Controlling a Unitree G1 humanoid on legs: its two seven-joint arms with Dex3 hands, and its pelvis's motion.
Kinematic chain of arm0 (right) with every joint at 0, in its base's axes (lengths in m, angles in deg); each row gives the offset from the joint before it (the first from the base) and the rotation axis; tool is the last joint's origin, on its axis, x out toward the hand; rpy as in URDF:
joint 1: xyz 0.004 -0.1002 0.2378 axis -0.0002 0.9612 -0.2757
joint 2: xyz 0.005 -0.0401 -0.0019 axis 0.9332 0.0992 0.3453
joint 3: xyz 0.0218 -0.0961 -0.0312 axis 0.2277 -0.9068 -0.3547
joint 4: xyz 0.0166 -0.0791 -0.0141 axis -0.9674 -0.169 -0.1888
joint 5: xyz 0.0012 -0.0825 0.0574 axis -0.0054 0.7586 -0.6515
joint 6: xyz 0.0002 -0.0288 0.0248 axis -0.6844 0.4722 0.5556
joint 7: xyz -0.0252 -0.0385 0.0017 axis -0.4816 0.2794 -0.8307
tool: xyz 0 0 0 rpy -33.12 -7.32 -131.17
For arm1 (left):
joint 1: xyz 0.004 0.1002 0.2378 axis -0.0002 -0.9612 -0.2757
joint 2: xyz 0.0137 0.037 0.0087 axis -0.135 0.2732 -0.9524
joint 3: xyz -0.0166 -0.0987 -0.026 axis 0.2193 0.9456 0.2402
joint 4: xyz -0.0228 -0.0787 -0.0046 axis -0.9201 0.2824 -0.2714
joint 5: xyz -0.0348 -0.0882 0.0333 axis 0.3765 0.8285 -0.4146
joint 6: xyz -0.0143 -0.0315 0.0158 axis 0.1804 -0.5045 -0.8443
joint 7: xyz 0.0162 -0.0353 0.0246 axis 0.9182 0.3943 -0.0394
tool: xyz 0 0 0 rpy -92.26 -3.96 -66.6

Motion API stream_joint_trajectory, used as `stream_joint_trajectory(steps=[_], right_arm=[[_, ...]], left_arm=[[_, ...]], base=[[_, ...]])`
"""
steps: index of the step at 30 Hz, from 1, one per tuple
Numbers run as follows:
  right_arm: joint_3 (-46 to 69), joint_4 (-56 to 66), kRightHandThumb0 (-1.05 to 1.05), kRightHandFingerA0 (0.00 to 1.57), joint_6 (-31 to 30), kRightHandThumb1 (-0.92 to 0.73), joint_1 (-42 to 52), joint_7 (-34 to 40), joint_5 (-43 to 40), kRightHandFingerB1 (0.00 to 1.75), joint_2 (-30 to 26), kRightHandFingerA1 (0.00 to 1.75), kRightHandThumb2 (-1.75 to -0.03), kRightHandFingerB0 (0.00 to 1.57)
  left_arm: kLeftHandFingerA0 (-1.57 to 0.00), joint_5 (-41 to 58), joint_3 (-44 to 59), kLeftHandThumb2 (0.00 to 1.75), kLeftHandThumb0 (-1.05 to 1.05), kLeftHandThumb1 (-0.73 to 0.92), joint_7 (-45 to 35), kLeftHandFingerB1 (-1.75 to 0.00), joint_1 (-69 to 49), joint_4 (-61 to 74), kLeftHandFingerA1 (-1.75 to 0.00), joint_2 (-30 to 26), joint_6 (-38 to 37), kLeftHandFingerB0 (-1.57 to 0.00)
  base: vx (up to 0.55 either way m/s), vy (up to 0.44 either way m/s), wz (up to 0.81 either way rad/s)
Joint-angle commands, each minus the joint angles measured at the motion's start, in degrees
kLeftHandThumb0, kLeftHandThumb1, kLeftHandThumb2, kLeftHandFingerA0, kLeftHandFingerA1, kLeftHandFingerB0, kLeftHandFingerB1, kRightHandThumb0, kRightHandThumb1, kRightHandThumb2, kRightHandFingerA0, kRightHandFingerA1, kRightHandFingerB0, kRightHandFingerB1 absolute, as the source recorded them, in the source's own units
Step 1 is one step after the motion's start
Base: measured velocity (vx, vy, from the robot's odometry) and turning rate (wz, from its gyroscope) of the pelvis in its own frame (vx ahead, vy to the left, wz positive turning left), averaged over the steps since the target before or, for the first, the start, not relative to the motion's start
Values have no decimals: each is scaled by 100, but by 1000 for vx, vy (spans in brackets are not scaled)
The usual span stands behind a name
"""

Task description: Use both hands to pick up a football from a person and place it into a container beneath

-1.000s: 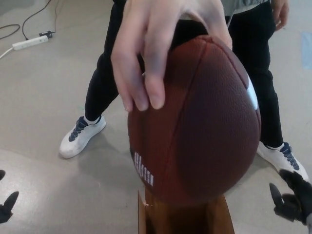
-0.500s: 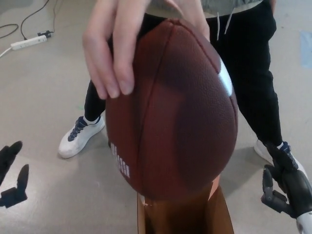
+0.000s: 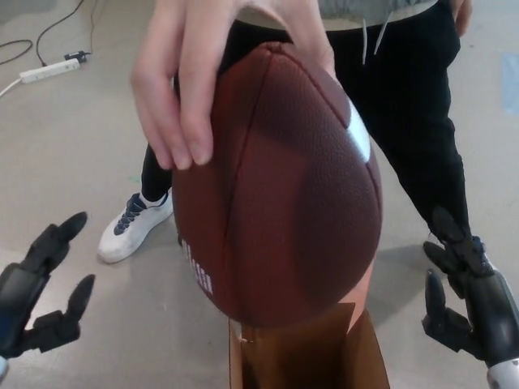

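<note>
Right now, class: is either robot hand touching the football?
Apart. The head view shows bare floor between the football and both the left hand and the right hand; only the person's hand holds it.

floor (image 3: pixel 73 154): pale grey, smooth | cardboard box (image 3: pixel 304 356): open top, bottom centre | power strip (image 3: pixel 50 71): white, far left, black cable attached | person's white sneakers (image 3: pixel 134 227): one left, one right, well apart

Brown football (image 3: pixel 280 186), white stripe, upright, held from the top by a person's hand (image 3: pixel 195 73); open cardboard box (image 3: pixel 304 352) directly beneath.
</note>
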Motion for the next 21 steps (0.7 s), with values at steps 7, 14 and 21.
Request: stream_joint_trajectory(steps=[7, 14, 21], right_arm=[[-313, 4337, -99, 9, 1513, -92, 1053, -80, 88, 3, 59, 23, -122, 0], [-734, 4724, -91, 9, 1282, -86, 864, -301, 135, 14, 14, 17, -119, 0], [-1091, 4985, -84, 5, 1074, -81, 786, -418, 354, 23, -36, 20, -118, 0]], left_arm=[[-6, 1565, -54, 112, -79, 76, -599, -24, -1656, 4969, -28, -95, -857, 0], [-15, 1539, -125, 115, -89, 81, -595, -19, -1629, 5369, -24, -40, -625, 0], [-13, 1454, -233, 115, -85, 79, -538, -24, -1867, 5797, -23, 52, -380, 0]], base=[[0, 0, 0], [0, 0, 0], [0, 0, 0]])
